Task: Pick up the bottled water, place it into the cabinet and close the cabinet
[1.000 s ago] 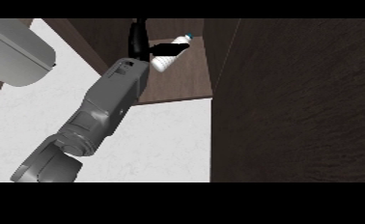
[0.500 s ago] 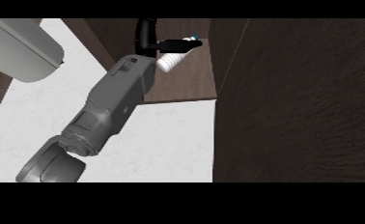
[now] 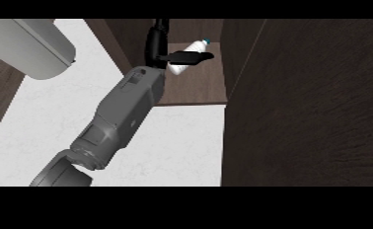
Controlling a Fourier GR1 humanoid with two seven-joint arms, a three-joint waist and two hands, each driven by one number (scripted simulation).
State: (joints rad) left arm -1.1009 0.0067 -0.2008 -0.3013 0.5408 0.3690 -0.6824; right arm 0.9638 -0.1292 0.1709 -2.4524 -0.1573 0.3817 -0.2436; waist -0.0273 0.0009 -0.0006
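fingers (image 3: 186, 57) of the right hand (image 3: 162, 50) stretch out in front of the half-hidden bottled water (image 3: 191, 51) inside the cabinet (image 3: 197, 87).

Raised grey forearm, black hand (image 3: 162, 50) with fingers extended, thumb out.

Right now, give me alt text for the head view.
One hand reaches into an open dark wood cabinet, its fingers stretched out in front of a water bottle lying tilted, cap toward the back. The grey forearm crosses a white counter.
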